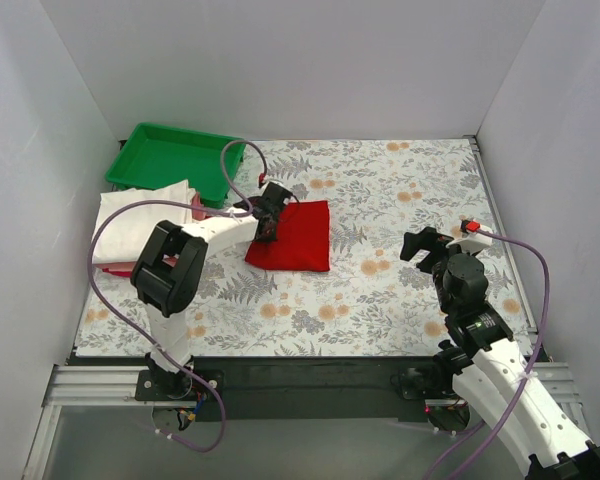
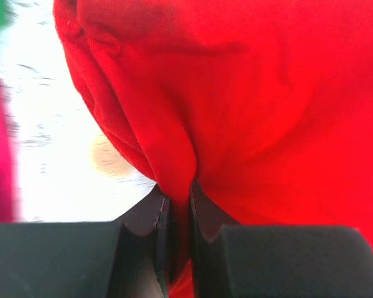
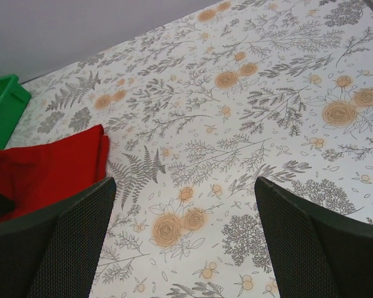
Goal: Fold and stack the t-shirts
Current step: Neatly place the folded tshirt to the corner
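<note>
The folded red t-shirt (image 1: 298, 238) lies on the table (image 1: 400, 190), a little left of centre. The left jaws are pressed tight on a bunched fold of its cloth at its ten o'clock corner. The right jaws stand spread wide above the table, well apart from the red t-shirt, off toward its four o'clock. Over at the table's nine o'clock edge a cream-white t-shirt (image 1: 140, 220) rests just beside the green tray (image 1: 170, 160).
</note>
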Controlling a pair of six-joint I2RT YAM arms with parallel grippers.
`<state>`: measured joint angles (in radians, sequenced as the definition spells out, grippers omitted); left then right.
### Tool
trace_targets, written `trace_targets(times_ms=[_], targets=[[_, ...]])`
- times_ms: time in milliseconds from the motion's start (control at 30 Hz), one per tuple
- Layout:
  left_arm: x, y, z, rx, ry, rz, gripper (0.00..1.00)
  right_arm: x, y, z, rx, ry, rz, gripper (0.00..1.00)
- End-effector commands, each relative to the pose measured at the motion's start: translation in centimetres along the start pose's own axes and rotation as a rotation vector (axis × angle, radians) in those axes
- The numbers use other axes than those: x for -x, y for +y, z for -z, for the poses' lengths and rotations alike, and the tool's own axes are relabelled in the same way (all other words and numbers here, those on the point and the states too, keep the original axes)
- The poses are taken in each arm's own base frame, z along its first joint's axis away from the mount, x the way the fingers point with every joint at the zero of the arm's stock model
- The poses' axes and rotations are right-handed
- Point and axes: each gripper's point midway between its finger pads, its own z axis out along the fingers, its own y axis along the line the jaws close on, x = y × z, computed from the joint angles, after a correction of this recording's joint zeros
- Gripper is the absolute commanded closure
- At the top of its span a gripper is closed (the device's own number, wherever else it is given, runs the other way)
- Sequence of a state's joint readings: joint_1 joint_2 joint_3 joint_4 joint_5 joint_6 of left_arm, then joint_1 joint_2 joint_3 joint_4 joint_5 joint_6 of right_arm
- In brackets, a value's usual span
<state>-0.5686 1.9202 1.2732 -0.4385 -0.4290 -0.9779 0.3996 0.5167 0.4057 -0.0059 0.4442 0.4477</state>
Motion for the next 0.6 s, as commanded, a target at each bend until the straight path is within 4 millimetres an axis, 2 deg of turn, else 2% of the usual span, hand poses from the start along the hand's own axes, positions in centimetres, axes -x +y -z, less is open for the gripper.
trace_targets(times_ms=[0, 133, 233, 267, 400, 567], targets=[[2.5, 4.5, 3.3, 0.102, -0.086, -0.239, 1.0, 1.6, -0.5, 0.0, -0.033, -0.057, 0.017, 0.02], [4.5, 6.7, 5.9, 0.115, -0.146, -0.349, 1.0, 1.6, -1.4, -0.1, -0.08, -0.065, 0.033, 0.02], [6.5, 9.0, 8.5, 0.153, -0.199, -0.39, 1.0, 1.3, -2.2, -0.4, -0.126, -0.059, 0.051, 0.02], [7.4, 9.8, 10.0, 0.157, -0.232, -0.381, 1.0, 1.3, -2.4, -0.5, -0.135, -0.058, 0.058, 0.02], [9.0, 12.5, 13.2, 0.17, -0.282, -0.387, 1.0, 1.5, -2.7, -0.4, -0.154, -0.068, 0.068, 0.02], [9.4, 16.2, 14.3, 0.241, -0.284, -0.381, 1.0, 1.7, -3.2, -0.4, -0.177, -0.078, 0.072, 0.02]])
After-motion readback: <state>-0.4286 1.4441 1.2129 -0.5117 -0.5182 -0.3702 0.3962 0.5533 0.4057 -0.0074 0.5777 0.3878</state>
